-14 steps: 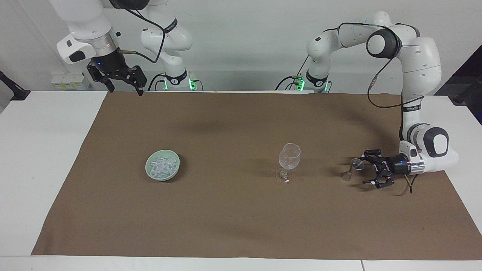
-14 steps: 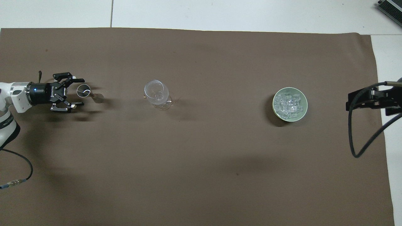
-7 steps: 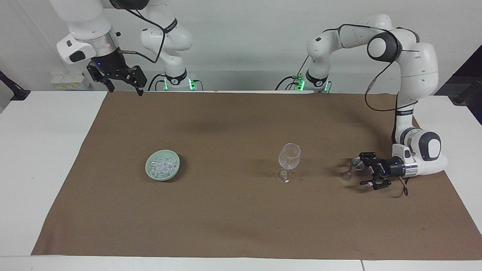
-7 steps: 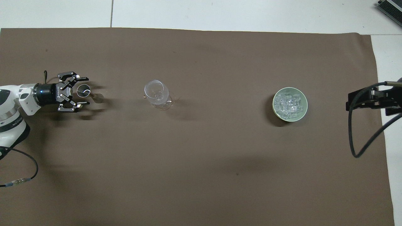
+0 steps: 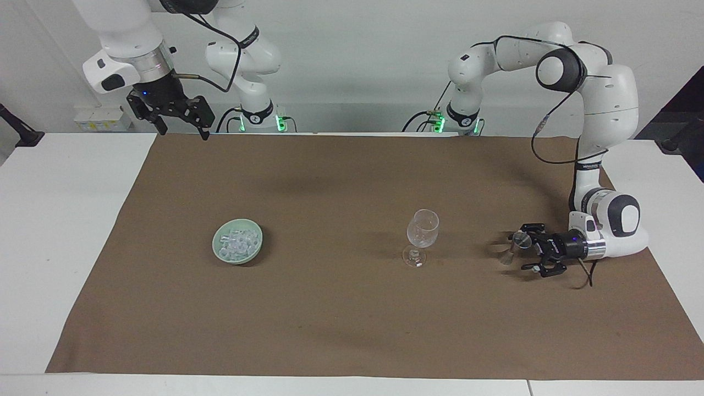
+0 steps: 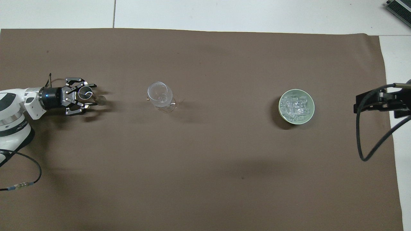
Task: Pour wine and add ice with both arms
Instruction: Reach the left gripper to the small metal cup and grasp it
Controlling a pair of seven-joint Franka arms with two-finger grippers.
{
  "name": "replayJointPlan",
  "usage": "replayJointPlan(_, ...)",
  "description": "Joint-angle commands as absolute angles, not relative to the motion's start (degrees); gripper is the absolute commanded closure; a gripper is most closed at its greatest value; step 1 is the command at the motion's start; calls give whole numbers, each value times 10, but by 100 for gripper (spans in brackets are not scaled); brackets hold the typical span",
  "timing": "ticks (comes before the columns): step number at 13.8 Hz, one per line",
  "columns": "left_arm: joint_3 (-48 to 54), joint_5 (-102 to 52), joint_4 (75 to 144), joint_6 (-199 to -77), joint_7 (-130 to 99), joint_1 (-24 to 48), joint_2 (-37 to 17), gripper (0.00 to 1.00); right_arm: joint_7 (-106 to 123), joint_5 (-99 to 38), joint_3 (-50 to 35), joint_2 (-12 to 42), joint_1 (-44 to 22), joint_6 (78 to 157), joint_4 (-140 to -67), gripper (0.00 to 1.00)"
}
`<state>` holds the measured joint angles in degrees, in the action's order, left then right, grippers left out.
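**Step in hand: securing the small pouring jigger**

Clock reference: overhead view, dial centred on the wine glass (image 6: 159,96), twelve pointing away from my bases.

1. Current step. My left pincer (image 6: 90,95) lies low and level at nine o'clock, at the left arm's end of the brown cloth (image 6: 205,160). Its fingers flank the bowl of a small metal jigger (image 5: 519,240) that stands upright on the cloth. I cannot tell whether the pads are pressing the jigger or just beside it.
2. My right pincer (image 5: 184,132) waits, raised, fingers apart and empty, over the cloth's edge at the right arm's end of the worktop (image 5: 55,220).
3. Next move, as I judge it: confirm a firm grip, lift straight up without tipping, carry to the wine glass, then tilt over its rim. The metal can take a firm grip.
4. The ice (image 6: 295,105): a heap of small clear, whitish cubes filling a pale green bowl (image 6: 308,118) at three o'clock, well apart from the wine glass. The wine glass looks empty.
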<state>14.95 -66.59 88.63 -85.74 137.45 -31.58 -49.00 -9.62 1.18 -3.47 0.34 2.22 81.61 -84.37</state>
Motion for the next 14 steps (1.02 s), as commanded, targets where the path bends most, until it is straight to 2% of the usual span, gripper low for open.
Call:
replayJointPlan(1,145,-677,890,-850,1384,-317,-491,39,-86,0,-38,-8,32,825,-856,0)
replayJointPlan(2,144,-677,890,-850,1385,-316,-491,43,-86,0,-38,-7,32,825,-856,0)
replayJointPlan(3,145,-677,890,-850,1385,-317,-491,53,-86,0,-38,-7,32,825,-856,0)
replayJointPlan(6,145,-676,890,-848,1386,-319,-491,68,-86,0,-38,-7,32,825,-856,0)
replayJointPlan(10,145,-676,892,-847,1386,-316,-492,71,-86,0,-38,-7,32,825,-856,0)
replayJointPlan(13,146,-676,891,-845,1379,-318,-492,92,-86,0,-38,-7,32,825,-856,0)
replayJointPlan(14,146,-676,891,-844,1378,-317,-492,94,-86,0,-38,-8,32,825,-856,0)
